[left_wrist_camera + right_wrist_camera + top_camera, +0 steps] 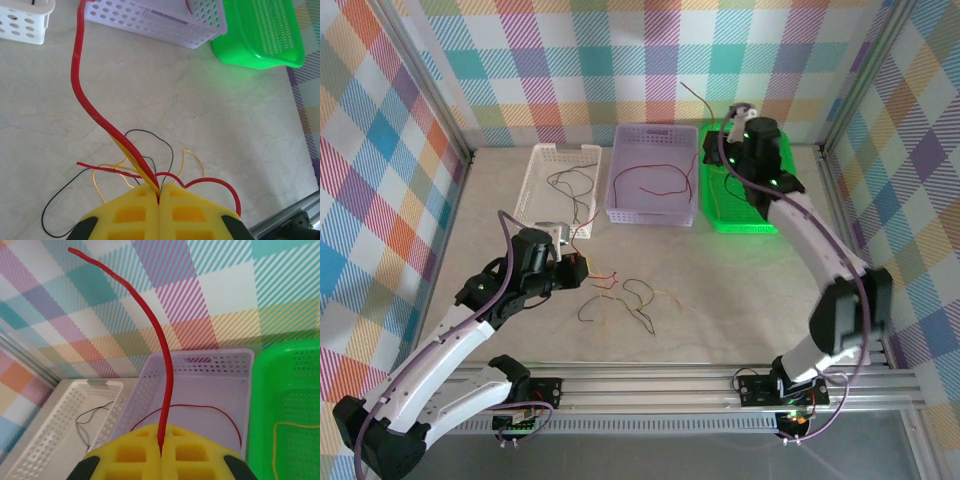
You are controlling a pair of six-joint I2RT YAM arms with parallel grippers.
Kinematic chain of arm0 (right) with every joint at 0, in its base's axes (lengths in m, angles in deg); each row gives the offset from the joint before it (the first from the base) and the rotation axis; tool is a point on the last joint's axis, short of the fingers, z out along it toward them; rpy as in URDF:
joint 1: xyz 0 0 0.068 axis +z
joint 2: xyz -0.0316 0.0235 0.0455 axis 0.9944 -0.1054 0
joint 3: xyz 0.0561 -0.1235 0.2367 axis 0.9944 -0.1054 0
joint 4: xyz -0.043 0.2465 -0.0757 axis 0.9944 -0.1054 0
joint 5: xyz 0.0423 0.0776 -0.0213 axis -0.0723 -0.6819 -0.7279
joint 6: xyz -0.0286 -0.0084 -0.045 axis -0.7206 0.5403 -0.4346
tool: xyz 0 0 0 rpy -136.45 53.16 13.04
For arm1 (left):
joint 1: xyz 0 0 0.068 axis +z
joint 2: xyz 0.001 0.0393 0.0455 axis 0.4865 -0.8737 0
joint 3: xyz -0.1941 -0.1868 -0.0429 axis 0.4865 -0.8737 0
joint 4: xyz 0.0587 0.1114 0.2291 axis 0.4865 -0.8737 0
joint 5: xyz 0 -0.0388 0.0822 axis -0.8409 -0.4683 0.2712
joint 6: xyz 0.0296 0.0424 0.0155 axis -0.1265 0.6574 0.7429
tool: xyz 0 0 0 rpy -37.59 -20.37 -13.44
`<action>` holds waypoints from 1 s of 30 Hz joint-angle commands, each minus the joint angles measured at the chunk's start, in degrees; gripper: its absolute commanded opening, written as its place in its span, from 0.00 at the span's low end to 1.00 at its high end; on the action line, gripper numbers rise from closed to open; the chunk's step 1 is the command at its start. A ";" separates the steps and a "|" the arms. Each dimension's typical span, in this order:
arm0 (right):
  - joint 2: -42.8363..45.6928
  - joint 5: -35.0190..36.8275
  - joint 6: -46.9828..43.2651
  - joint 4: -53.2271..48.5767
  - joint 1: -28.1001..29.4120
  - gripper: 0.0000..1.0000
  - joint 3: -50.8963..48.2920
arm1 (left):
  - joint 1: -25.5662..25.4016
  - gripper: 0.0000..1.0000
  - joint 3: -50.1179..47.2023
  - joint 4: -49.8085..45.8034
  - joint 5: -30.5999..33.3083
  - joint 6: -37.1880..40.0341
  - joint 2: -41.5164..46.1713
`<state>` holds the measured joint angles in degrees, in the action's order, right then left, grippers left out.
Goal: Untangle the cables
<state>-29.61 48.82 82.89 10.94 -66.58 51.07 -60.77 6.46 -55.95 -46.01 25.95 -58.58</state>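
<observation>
While the left claw (159, 194) is clamped on a red cable (79, 95) rising from the tangle (630, 298) on the tabletop (750, 290), a yellow strand (122, 150) looks pinched alongside, so a pull may tighten the knot. Right claw (161, 442) clamps a second red cable (162, 350) above the lilac basket (235, 360). Count: two claws, three baskets (740, 222), at least three red cables.

A pale, marble-patterned counter (750, 300) lies under soft, even light. Pastel checked walls (520, 60) rise behind it and at both its sides, metal posts (432, 88) stand at its far corners, and an aluminium rail (660, 385) runs along its near edge
</observation>
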 commanded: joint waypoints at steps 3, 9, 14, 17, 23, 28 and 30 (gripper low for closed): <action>-14.45 1.47 -1.93 -1.28 1.17 0.00 12.71 | 0.63 0.00 2.83 2.52 -0.51 0.68 0.17; -28.61 7.22 -6.62 -8.85 4.15 0.00 26.65 | 0.63 0.00 3.31 2.67 -0.59 1.51 0.10; -35.98 11.67 -9.17 -15.77 7.47 0.00 32.77 | 0.64 0.00 3.66 2.38 -0.19 2.31 0.28; -39.11 11.73 -7.38 -20.70 8.12 0.00 35.50 | 0.63 0.00 3.80 2.27 -0.07 2.71 0.28; -45.20 11.34 -4.33 -32.98 8.25 0.00 43.97 | 0.66 0.00 3.83 2.08 0.02 3.05 0.36; -47.85 11.31 -4.04 -38.63 8.13 0.05 47.66 | 0.63 0.00 3.58 2.27 0.11 3.00 0.55; -47.82 10.55 -3.78 -39.39 8.04 0.09 47.91 | 0.63 0.00 3.48 2.23 0.03 3.04 0.54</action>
<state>-76.95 59.67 78.12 -23.38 -58.39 96.66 -60.73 8.65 -55.16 -45.96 27.87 -58.56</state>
